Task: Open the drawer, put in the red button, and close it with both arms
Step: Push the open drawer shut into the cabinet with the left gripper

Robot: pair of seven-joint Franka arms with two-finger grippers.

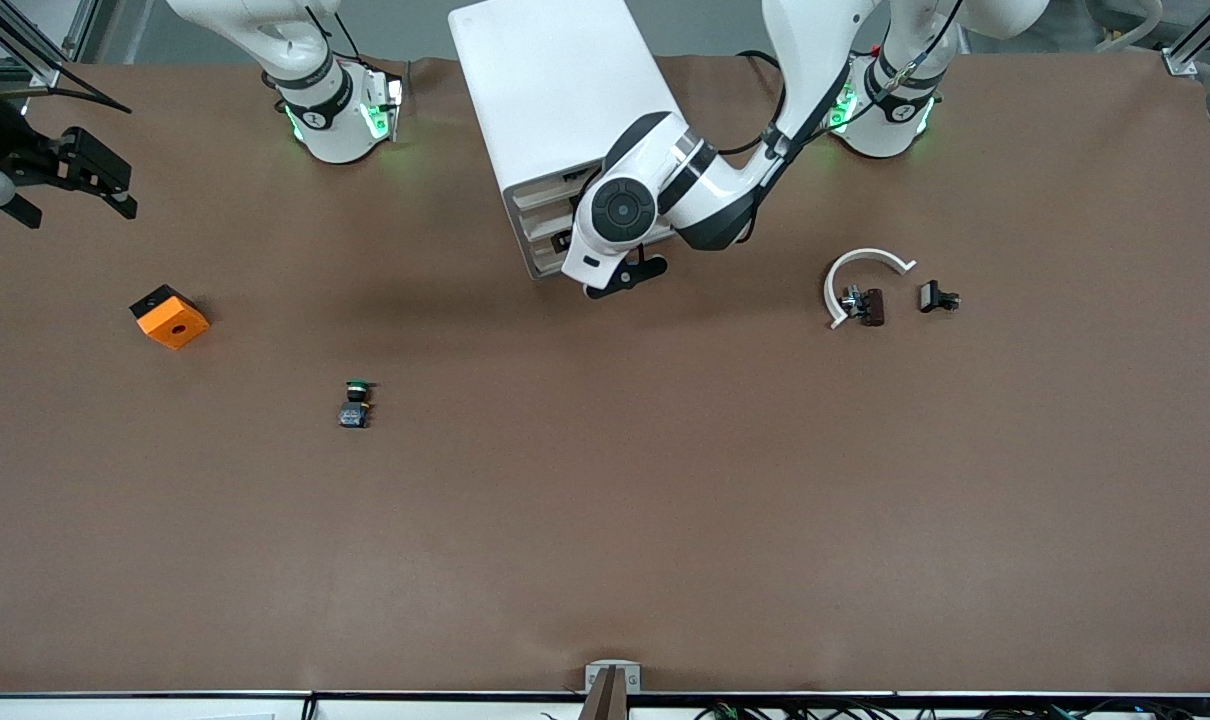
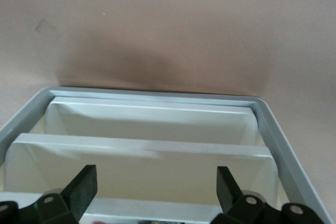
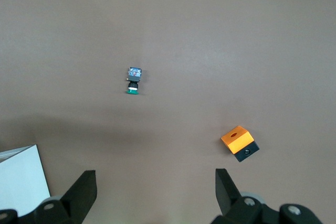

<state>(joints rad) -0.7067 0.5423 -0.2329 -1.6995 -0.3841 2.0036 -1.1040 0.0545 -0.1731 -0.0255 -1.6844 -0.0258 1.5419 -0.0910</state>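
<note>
Your left gripper (image 1: 625, 277) sits open right at the cabinet (image 1: 555, 110) front, crowding its drawers (image 2: 152, 129). Bare table (image 1: 665, 500) surrounds the green button (image 1: 356, 402) and orange block (image 1: 169, 317).

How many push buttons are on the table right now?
1: a green-capped button lies nearer the camera than the orange box. No red one shows; it may be hidden.

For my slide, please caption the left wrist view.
Open left gripper poised at the white cabinet's cream drawer fronts.
</note>
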